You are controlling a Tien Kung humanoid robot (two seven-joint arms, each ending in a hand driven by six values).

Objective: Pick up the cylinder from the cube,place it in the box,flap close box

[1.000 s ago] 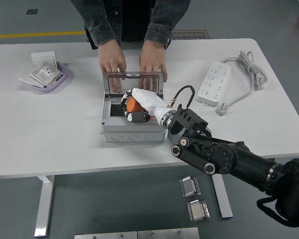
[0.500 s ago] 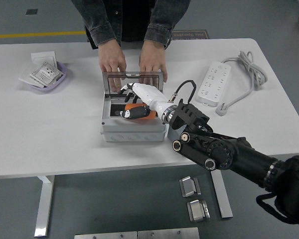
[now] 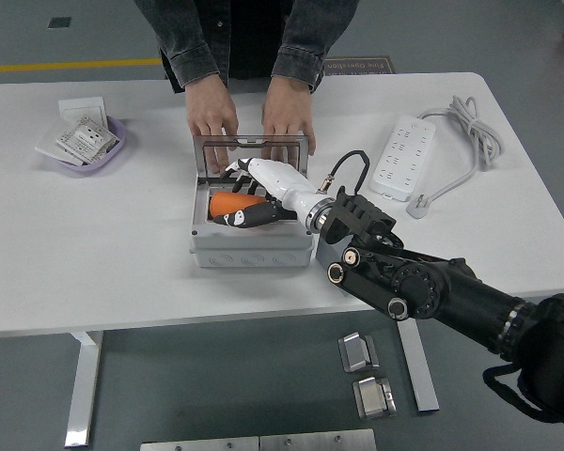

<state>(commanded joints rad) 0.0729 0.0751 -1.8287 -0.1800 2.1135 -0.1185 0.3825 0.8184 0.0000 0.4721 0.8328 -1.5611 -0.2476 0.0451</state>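
An orange cylinder (image 3: 226, 203) lies on its side inside the grey box (image 3: 252, 252) at mid-table. My right hand (image 3: 248, 195), white with black fingers, reaches into the box from the right, just beside and over the cylinder. Its fingers (image 3: 239, 172) are spread above it and the thumb sits below it, with no firm grasp showing. The box's clear lid (image 3: 252, 153) stands upright at the back. A person's two hands (image 3: 211, 117) rest behind the lid and touch it. A grey cube is partly visible beside the box, under my right wrist.
A white power strip (image 3: 402, 155) with its grey cable (image 3: 465, 127) lies to the right. A purple bowl (image 3: 115, 153) holding cards sits at the far left. My black right forearm (image 3: 423, 291) crosses the table's near right edge.
My right hand's fingers loosened; the cylinder now shows to the left of the palm. The person's hands stayed behind the lid.
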